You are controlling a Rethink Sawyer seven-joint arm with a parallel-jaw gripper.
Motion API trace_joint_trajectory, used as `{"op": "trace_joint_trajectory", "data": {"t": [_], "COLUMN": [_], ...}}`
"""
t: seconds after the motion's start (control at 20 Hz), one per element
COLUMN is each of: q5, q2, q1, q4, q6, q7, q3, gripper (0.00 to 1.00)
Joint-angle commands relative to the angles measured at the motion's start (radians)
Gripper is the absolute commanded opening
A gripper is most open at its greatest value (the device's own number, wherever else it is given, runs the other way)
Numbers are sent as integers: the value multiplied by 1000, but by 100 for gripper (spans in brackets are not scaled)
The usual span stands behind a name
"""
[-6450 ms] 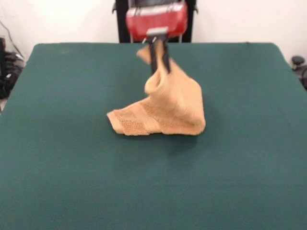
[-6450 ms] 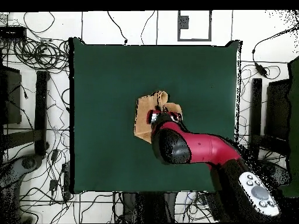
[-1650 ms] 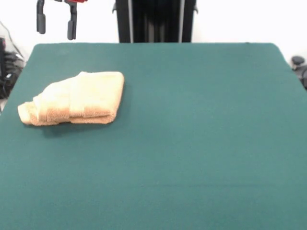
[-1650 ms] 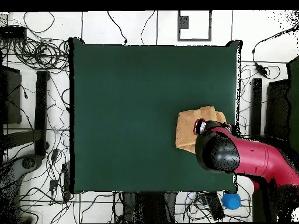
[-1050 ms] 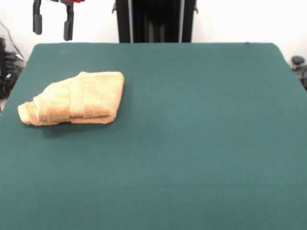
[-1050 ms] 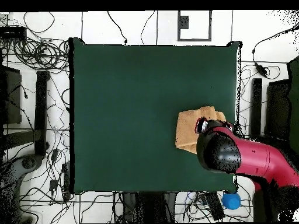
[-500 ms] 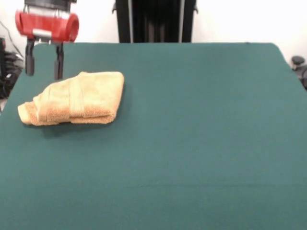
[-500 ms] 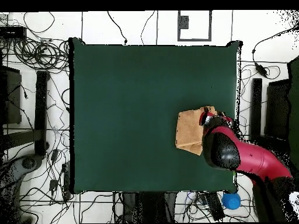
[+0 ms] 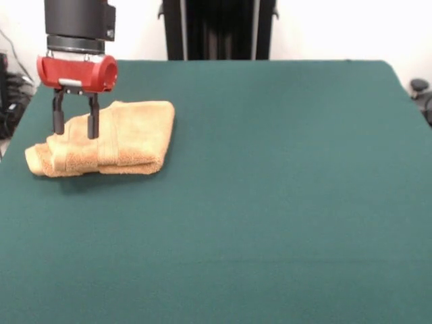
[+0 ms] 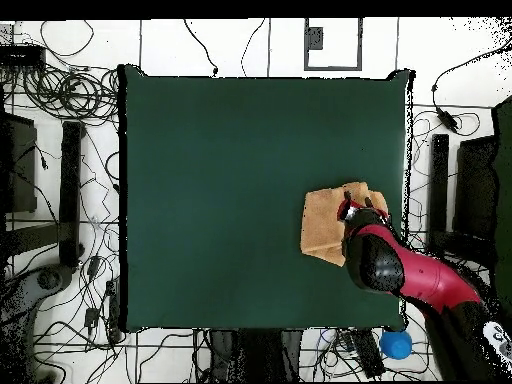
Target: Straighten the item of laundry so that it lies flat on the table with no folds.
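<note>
Gripper [image 9: 75, 128] has come down since half a second ago, when it hung above and behind the towel; now its two dark fingers [image 9: 59, 115] sit spread apart over the towel's rolled end, nothing held between them. Jaws fully open, one finger over each side of a hump of cloth, tips still above the cloth. Towel [image 9: 108, 138] has not shifted: same folded, bunched heap, several layers, border band [image 9: 110, 138] running across the top fold, rolled lump at one end. It lies near one side edge of the table [image 9: 270, 202], toward the robot's half, well away from the table centre. Overhead view: red arm [image 10: 400, 272] reaches in from the table's corner and covers part of the towel [image 10: 322, 223], with the uncovered part sticking out toward the table's middle. Blue ball [image 10: 396, 344] sits on the floor just off the table's corner, beside the arm.
</note>
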Motion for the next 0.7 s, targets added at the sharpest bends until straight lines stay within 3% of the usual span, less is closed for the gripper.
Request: {"op": "trace_joint_trajectory", "data": {"t": [0.05,0.7], "q5": [-3,4], "q2": [1,4], "q1": [10,-8], "q4": [25,38], "q6": [22,48], "q7": [105,102], "q3": [162,183], "gripper": [100,100]}}
